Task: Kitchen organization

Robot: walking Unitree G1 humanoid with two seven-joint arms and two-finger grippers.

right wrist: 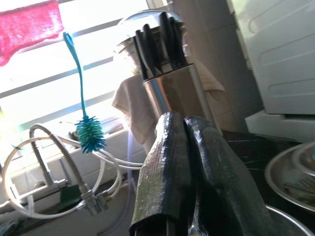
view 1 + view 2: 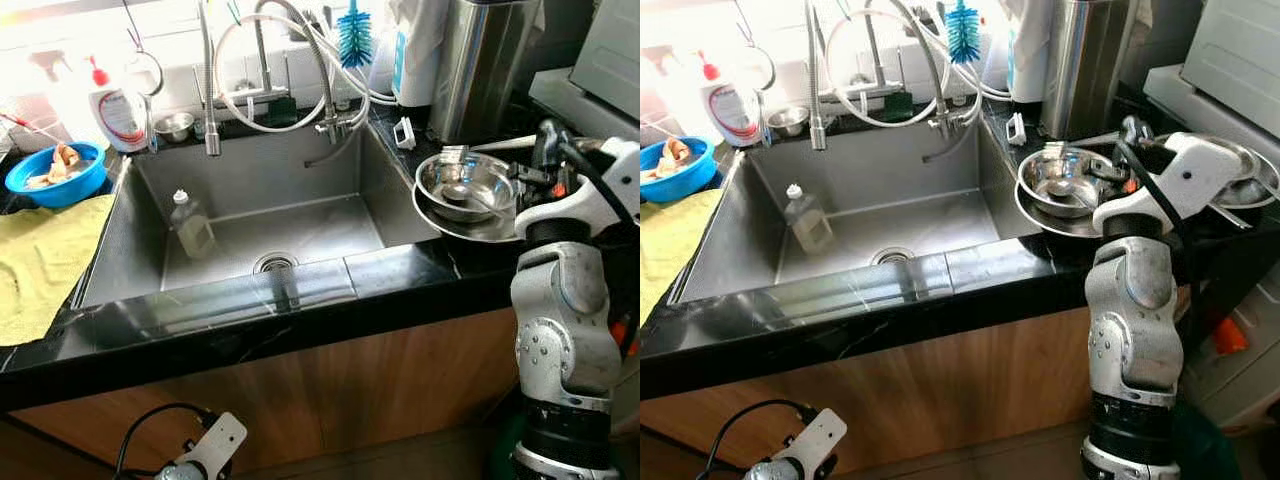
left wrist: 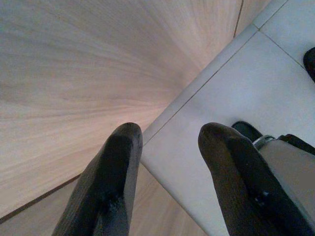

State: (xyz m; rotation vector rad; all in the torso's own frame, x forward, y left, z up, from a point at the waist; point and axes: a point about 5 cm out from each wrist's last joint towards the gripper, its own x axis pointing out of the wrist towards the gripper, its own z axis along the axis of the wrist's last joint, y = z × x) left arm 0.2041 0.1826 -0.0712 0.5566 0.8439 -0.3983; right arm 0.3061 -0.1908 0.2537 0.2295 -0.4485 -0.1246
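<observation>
A stack of steel bowls [image 2: 465, 190] with a spoon inside sits on the black counter, right of the sink [image 2: 250, 190]. My right gripper [image 2: 545, 135] hovers just right of those bowls. It points toward the tall steel knife holder [image 2: 480, 60]. Its fingers [image 1: 167, 162] are pressed together with nothing seen between them. A clear plastic bottle [image 2: 192, 225] stands in the sink basin at the left. My left gripper [image 3: 170, 132] hangs open low beside the wooden cabinet front, over the tiled floor.
A blue bowl [image 2: 55, 172] with scraps and a yellow cloth [image 2: 40, 260] lie left of the sink. A soap bottle [image 2: 118, 110], a small steel cup [image 2: 175, 125], faucet hoses and a blue brush [image 2: 353, 35] line the back. More steel dishes [image 2: 1250, 180] sit far right.
</observation>
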